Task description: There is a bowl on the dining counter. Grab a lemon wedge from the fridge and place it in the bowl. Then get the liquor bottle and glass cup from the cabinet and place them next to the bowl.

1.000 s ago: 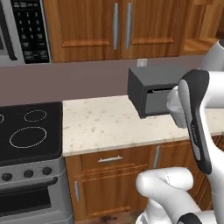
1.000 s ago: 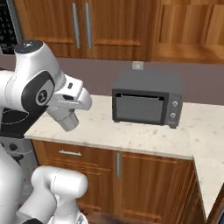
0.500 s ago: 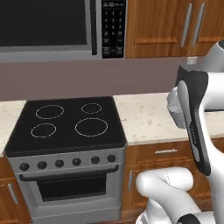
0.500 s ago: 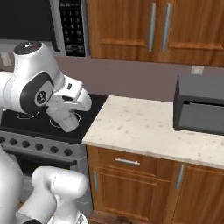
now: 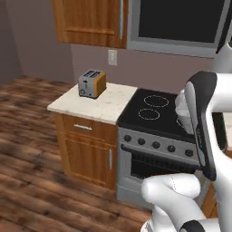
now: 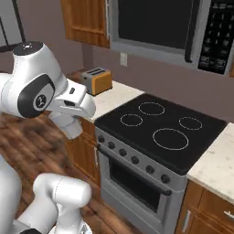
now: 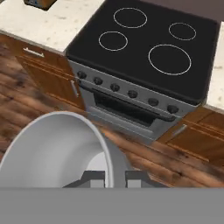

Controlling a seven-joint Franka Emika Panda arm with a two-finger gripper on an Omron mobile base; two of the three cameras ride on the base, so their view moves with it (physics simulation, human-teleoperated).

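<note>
Now clamped in the tool (image 7: 105,176), the glass cup (image 7: 57,148), rim held between closed fingertips, above the wood floor (image 7: 26,92) before the stove (image 7: 144,52). Left of that, at the worktop's (image 5: 97,102) far edge, a toaster (image 5: 92,83).

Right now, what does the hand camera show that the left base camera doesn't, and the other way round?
Hand view, not the other: the glass cup seen from close up, its wall pinched between the tips of the pincer.
Left base view, not the other: the wooden wall cabinet, a wall outlet, the whole toaster and the robot's white arm.
Both: the black four-ring stove with its row of knobs, the speckled counter beside it, and the wood floor.
</note>
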